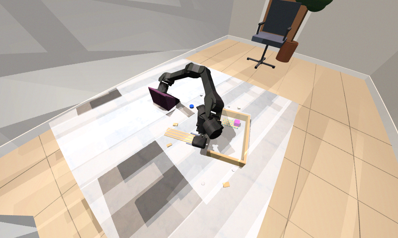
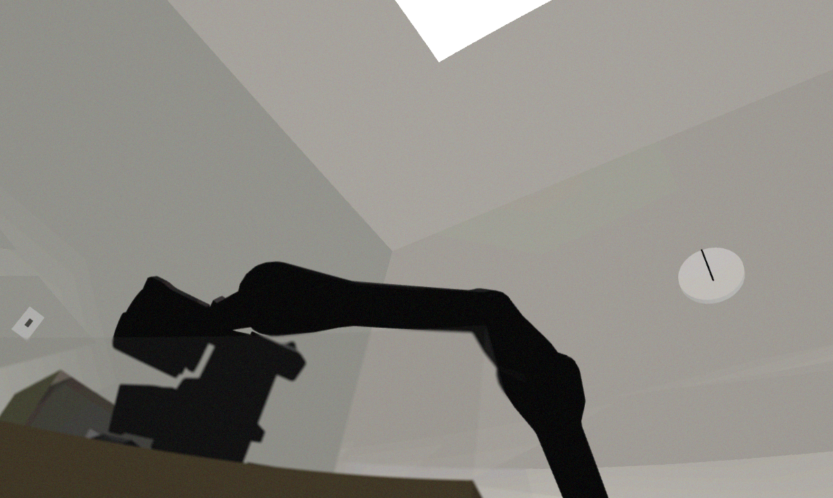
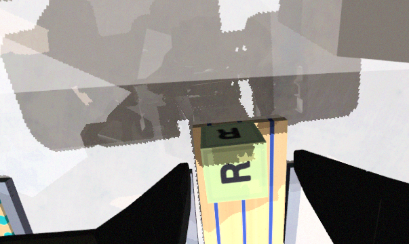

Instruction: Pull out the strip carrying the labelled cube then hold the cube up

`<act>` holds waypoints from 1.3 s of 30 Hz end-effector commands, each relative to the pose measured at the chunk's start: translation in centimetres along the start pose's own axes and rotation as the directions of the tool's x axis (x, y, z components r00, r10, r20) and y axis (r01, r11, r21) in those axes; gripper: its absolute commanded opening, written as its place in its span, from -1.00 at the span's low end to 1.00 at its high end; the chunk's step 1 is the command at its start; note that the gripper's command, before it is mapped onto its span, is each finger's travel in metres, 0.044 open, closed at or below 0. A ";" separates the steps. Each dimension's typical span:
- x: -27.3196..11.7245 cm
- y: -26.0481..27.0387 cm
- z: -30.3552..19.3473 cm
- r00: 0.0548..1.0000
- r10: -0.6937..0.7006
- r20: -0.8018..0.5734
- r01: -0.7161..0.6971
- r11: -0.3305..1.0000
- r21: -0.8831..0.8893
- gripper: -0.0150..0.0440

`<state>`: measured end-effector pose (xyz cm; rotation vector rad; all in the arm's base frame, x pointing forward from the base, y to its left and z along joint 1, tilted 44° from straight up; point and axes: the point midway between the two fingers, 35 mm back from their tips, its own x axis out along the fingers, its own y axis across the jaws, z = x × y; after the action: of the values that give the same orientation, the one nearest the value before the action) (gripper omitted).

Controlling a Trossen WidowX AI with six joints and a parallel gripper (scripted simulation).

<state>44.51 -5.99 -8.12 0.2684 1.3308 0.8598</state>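
Gripper: the gripper is reaching low over the striped strip, its two black fingers standing partly apart on either side of the strip, with a gap showing on the right side; it is gripping nothing.
Labelled cube: the pale green cube marked with a black R is sitting on the far end of the striped strip, between and just ahead of the fingertips, not touching them as far as the wrist view shows.
Striped strip: the tan strip with three blue lines is running straight away from the wrist camera, lying between two grey rails; in the top view its free end is lying out on the white surface, outside the frame.
Other strip: a strip with teal dots is lying inside the wooden frame, carrying a pink cube.
Frame: the wooden frame is lying just beside the arm.
Surface: the white marbled table top is catching broad grey shadows; small tan chips, white discs and a blue knob are lying scattered on it.
Arm: the black arm is arching over from behind a purple panel.
Room: tan tiled floor, grey walls, an office chair beside a potted plant in the far corner.
Exterior view: the arm is showing only as a dark silhouette against the walls and ceiling.
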 end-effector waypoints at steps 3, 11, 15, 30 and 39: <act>1.2 0.2 -0.2 1.000 0.010 -0.004 -0.010 1.000 0.009 0.36; 2.2 0.3 -0.3 1.000 0.011 -0.003 -0.011 1.000 0.009 0.36; 2.2 0.3 -0.3 1.000 0.011 -0.003 -0.011 1.000 0.009 0.36; 2.0 0.2 -0.1 1.000 0.004 -0.002 -0.004 1.000 0.000 -0.20; 0.4 1.2 -1.7 1.000 0.005 -0.004 -0.005 1.000 0.004 -0.49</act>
<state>43.36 -5.05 -8.38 0.2716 1.3294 0.8633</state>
